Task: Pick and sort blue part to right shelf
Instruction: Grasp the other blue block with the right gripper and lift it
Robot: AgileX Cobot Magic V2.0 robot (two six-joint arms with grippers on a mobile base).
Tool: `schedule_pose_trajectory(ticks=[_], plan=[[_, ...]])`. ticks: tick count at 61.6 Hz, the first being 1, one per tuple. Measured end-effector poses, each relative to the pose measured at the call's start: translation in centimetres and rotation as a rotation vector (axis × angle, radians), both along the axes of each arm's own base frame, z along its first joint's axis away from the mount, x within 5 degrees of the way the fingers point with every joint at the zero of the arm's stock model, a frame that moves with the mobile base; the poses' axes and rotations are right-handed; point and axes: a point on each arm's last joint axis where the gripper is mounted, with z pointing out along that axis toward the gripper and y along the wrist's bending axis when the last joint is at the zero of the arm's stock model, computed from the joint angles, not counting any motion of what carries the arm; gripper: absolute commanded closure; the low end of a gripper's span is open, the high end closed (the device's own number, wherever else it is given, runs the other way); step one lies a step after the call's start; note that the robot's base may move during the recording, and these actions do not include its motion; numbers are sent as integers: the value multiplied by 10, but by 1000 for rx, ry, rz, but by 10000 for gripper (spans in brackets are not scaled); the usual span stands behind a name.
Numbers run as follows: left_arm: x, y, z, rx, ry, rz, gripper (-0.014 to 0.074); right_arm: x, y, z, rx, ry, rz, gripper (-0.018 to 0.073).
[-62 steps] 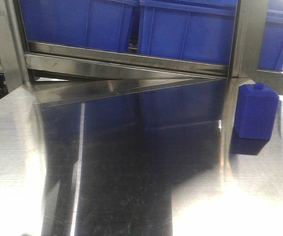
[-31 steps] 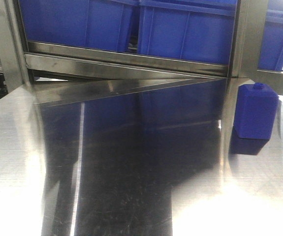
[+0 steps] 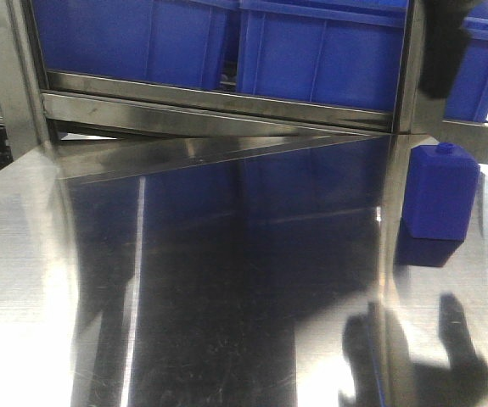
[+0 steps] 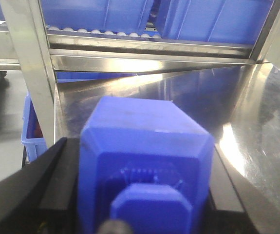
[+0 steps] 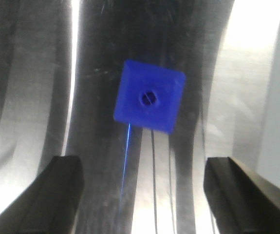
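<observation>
- R gripper (image 5: 143, 168): spread wide, empty, pointing down at the steel table (image 5: 37, 73).
- Loose blue part (image 5: 149, 96): stands upright on the table's right side, near the rack post (image 3: 413, 102), apart from both grippers. Cap up, so long axis is vertical.
- Key relation: in the R wrist view the part sits ahead of the fingertips, approx. centred between their lines but not yet between them. Its square footprint is turned slightly off the finger line.
- L gripper (image 4: 142, 163): closed on a second, held blue part (image 4: 144, 141), cap toward cam; occupied.
- Nearer arm, judged: R. The loose part is absent from the L wrist view.
- Next move, judged: R must advance and descend to straddle the body, w/ a small wrist turn to square up on flat faces.
- Risk: upright stance; a glancing finger could tip it.
- Dark shape (image 3: 443, 47) at top right of the front view: prob. R arm, unconfirmed.
</observation>
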Motion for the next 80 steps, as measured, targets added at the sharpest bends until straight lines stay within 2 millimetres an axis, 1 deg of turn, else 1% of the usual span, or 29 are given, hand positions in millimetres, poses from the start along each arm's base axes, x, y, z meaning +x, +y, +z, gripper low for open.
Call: schedule_pose_trajectory(ticks=[10,17,32,37,39,46,49,51,58,71,74,80], plan=[[0,0,0,0,0,0,241,22,8,-31,-1,51,-19,-54],[0,0,0,0,0,0,241,30,9,-46,-23,71,-31,-54],[0,0,0,0,0,0,241,44,12,-70,-49,94,-33,-50],[0,0,0,0,0,0,241,47,13,-78,-59,103,-31,-10],[0,0,0,0,0,0,241,49,13,-81,-66,106,-29,38],[0,0,0,0,0,0,241,52,13,-85,-76,99,-27,196],[0,0,-1,8,-1,2,241,52,13,-85,-75,93,-26,251],[-1,1,-2,14,-3,4,241,53,13,-85,-75,88,-25,268],[-7,3,-11,42,-4,11,241,53,13,-85,-76,85,-25,268],[-31,9,-37,45,-57,24,241,53,13,-85,-85,80,-20,269],[-37,10,-43,44,-80,29,241,52,13,-82,-89,72,-14,269],[-51,12,-58,42,-112,33,241,48,16,-71,-95,33,6,269]])
